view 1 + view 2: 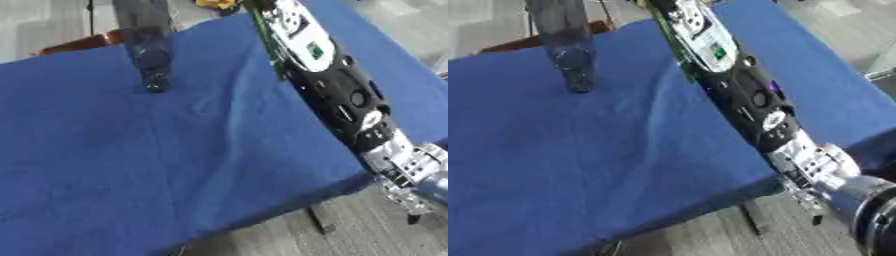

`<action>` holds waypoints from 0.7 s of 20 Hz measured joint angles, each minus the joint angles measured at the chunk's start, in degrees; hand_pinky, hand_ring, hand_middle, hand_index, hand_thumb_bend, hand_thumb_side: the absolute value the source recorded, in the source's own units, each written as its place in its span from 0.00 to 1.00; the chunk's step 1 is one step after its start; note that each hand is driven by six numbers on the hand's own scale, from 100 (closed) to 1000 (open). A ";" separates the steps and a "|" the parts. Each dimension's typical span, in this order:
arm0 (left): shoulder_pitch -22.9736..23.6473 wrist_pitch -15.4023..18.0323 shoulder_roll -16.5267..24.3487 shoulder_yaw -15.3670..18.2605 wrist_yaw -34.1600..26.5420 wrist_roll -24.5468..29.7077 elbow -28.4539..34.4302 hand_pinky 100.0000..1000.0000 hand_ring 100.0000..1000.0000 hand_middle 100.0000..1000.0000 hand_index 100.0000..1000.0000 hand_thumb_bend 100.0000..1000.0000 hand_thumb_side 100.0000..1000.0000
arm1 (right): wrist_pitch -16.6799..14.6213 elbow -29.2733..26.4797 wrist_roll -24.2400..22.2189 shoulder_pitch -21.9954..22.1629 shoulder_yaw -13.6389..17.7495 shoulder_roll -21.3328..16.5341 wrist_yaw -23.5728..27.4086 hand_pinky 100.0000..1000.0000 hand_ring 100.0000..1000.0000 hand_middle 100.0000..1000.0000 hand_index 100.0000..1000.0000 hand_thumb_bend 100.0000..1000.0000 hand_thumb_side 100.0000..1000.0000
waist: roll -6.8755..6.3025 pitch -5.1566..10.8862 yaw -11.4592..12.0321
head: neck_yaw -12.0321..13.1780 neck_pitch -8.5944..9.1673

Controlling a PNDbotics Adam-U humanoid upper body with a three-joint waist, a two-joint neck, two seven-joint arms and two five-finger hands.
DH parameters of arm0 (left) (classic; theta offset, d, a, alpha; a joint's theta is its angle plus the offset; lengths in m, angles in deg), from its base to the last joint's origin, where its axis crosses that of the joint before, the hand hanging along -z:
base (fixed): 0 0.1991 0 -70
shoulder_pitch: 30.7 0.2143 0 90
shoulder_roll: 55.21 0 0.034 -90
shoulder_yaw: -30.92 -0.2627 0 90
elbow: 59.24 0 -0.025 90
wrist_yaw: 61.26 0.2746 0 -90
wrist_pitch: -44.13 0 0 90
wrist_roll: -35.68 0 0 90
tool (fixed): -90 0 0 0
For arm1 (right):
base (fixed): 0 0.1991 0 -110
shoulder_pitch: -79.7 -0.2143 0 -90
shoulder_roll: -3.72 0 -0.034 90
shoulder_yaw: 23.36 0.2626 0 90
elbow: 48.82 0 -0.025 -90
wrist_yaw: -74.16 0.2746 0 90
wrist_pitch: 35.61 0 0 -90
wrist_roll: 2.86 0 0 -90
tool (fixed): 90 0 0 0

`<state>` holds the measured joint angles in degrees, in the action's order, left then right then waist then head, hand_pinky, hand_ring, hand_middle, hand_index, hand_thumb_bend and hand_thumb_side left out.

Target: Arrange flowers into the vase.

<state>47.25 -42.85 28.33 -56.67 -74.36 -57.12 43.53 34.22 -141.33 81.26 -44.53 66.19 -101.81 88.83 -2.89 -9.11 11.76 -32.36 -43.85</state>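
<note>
A clear glass vase (150, 52) stands upright at the far left of the blue-clothed table (131, 165), and no flower shows in it. My right arm (324, 75) runs as a long diagonal from the top edge down to the lower right. Its hand (409, 167) is at the top edge, over the far side of the table. What shows of its fingers (410, 212) points up at a slant and holds nothing. The vase is a short way left of this hand, on the same far side of the table. A small yellow thing (219, 3) shows at the top edge beside the arm. My left hand is out of view.
The cloth has soft folds through the middle (206, 107). A brown wooden edge (79, 45) shows behind the table at the far left. Grey plank floor (350, 235) lies below the front edge.
</note>
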 measured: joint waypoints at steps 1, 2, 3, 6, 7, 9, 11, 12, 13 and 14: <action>0.00 0.00 0.00 0.00 0.03 0.00 -0.01 0.44 0.51 0.56 0.80 0.23 0.94 | -0.26 -0.81 0.48 0.23 0.26 -0.54 0.77 0.00 0.05 0.00 0.22 0.00 0.79 | 0.00 0.04 -0.04 | -0.03 0.00; 0.01 0.01 0.03 0.01 0.04 0.01 -0.02 0.44 0.51 0.56 0.80 0.23 0.94 | -0.51 -1.41 0.95 0.67 0.39 -1.20 1.67 0.00 0.05 0.00 0.22 0.00 0.80 | 0.00 0.21 -0.04 | -0.06 0.00; 0.01 0.01 0.04 0.02 0.04 0.01 -0.03 0.44 0.51 0.56 0.80 0.23 0.94 | -0.82 -1.81 1.30 1.05 0.45 -1.93 2.50 0.00 0.05 0.00 0.22 0.00 0.80 | 0.00 0.43 -0.06 | -0.07 0.02; 0.02 0.01 0.07 0.13 0.05 0.01 -0.12 0.44 0.51 0.56 0.80 0.23 0.94 | -1.69 -2.17 2.21 1.53 0.74 -3.55 4.19 0.00 0.04 0.00 0.22 0.00 0.81 | 0.02 0.54 -0.19 | -0.06 1.16; 0.02 0.01 0.07 0.15 0.06 0.01 -0.13 0.44 0.51 0.56 0.80 0.23 0.94 | -1.91 -2.17 2.55 1.53 0.84 -3.86 4.57 0.00 0.04 0.00 0.22 0.00 0.81 | 0.02 0.54 -0.24 | -0.05 1.72; 0.02 0.02 0.08 0.21 0.07 0.01 -0.14 0.44 0.51 0.56 0.80 0.23 0.94 | -2.20 -2.17 3.11 1.54 0.99 -4.15 5.04 0.00 0.04 0.00 0.22 0.00 0.81 | 0.02 0.54 -0.29 | -0.04 2.44; 0.02 0.02 0.08 0.28 0.07 0.00 -0.15 0.44 0.51 0.56 0.80 0.23 0.94 | -2.40 -2.17 3.38 1.54 1.10 -4.17 5.17 0.00 0.04 0.00 0.22 0.00 0.81 | 0.02 0.54 -0.29 | -0.04 2.78; 0.02 0.02 0.08 0.29 0.07 0.00 -0.15 0.44 0.51 0.56 0.80 0.23 0.94 | -2.47 -2.17 3.47 1.54 1.11 -4.17 5.17 0.00 0.04 0.00 0.22 0.00 0.81 | 0.02 0.54 -0.29 | -0.04 2.87; 0.02 0.02 0.08 0.29 0.07 0.00 -0.15 0.44 0.51 0.56 0.80 0.23 0.94 | -2.49 -2.17 3.51 1.54 1.12 -4.17 5.18 0.00 0.04 0.00 0.22 0.00 0.81 | 0.02 0.54 -0.29 | -0.04 3.00; 0.02 0.02 0.08 0.29 0.07 0.00 -0.15 0.44 0.51 0.56 0.80 0.23 0.94 | -2.51 -2.16 3.57 1.54 1.12 -4.17 5.18 0.00 0.04 0.00 0.22 0.00 0.81 | 0.02 0.54 -0.29 | -0.04 3.07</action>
<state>47.27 -42.83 28.41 -56.38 -74.29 -57.12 43.38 31.71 -143.50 84.83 -42.99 67.31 -105.98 94.00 -2.87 -8.57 11.47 -32.40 -40.78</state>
